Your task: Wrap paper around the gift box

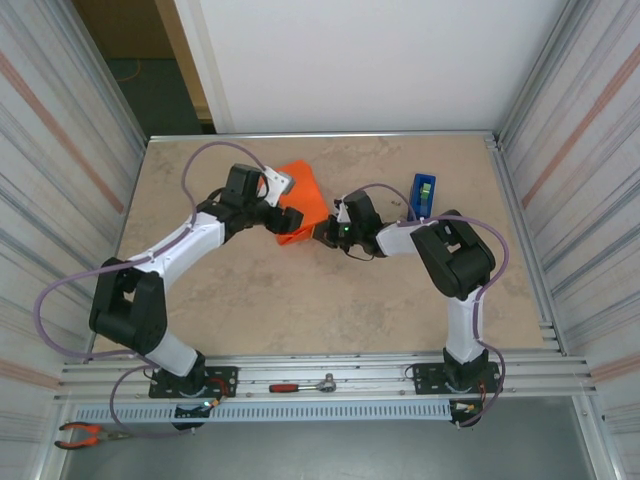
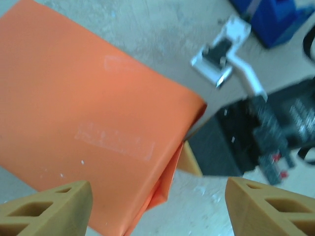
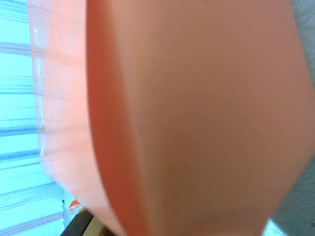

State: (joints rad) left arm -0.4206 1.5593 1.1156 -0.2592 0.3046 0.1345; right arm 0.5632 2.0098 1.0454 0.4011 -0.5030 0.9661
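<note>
The orange paper [image 1: 300,198] is folded into a compact parcel on the table, and the gift box is hidden inside it. Seen from the left wrist, the paper [image 2: 88,123] has a taped seam on top and a folded flap at its right end. My left gripper [image 2: 158,209] hovers just above that end, open, with nothing between its fingers [image 2: 54,206]. In the top view the left gripper [image 1: 288,218] is at the parcel's near edge. My right gripper [image 1: 322,233] is shut, and one tan finger [image 2: 190,162] rests against the parcel's corner. Paper [image 3: 197,123] lies right up against the right wrist camera.
A blue tape dispenser [image 1: 422,195] stands to the right of the parcel, behind the right arm, and also appears at the top right of the left wrist view [image 2: 275,19]. A red-handled ratchet [image 1: 300,385] and pliers [image 1: 85,433] lie on the front rail. Metal walls enclose the table.
</note>
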